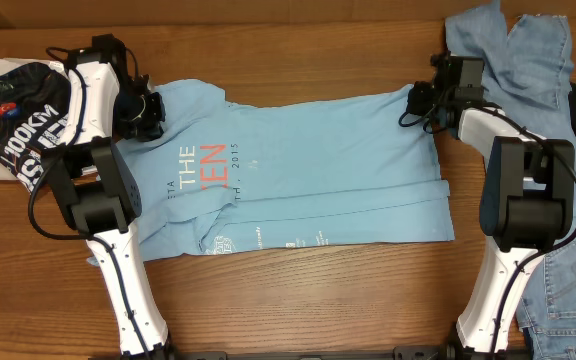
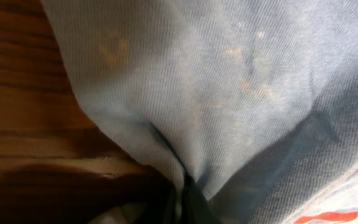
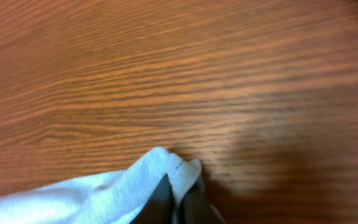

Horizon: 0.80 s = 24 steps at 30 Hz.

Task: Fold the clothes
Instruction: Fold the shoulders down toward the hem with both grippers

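Wooden tabletop [image 1: 298,310]: my left end effector [image 1: 151,112] and right end effector [image 1: 420,103] clamp the T-shirt [image 1: 318,150]. Right's thin hem bite may slip.

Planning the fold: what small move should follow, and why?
Probably lift both far corners together: the left gripper and right gripper are shut on the light sky-blue cotton T-shirt, which lies flat on the brown wooden table.

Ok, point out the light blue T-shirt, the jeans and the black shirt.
light blue T-shirt [image 1: 338,140], overhead view, plain fabric in the middle of its body.
jeans [image 1: 538,60], overhead view, denim at the picture's top right.
black shirt [image 1: 18,105], overhead view, its printed black fabric at the far left.
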Available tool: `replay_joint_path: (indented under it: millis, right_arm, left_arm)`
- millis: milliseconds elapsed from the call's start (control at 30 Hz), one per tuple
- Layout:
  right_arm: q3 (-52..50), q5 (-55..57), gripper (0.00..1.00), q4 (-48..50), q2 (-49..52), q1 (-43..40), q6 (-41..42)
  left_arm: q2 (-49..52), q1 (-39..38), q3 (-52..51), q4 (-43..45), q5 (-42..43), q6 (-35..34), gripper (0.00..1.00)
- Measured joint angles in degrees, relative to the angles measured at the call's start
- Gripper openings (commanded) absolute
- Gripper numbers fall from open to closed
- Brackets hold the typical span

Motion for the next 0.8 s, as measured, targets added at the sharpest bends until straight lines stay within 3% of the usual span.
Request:
replay_joint_path:
  millis: [233,533,800]
  right_arm:
    - [6.49,1.25,0.04,-11.3,0.0,0.0,1.09]
    - [23.5,5.9,0.04,-34.93,0.0,0.0,1.01]
    - [29.03,10.93,0.04,-55.17,0.0,-0.02,0.98]
  left_arm:
    - [0.0,0.09,0.0,-0.15,-0.04,-0.02,0.04]
    - [-0.83,1.62,-0.02,-0.2,2.78,0.02,0.04]
    - [-7.61,3.17,-0.02,-4.79,7.93,0.33,0.04]
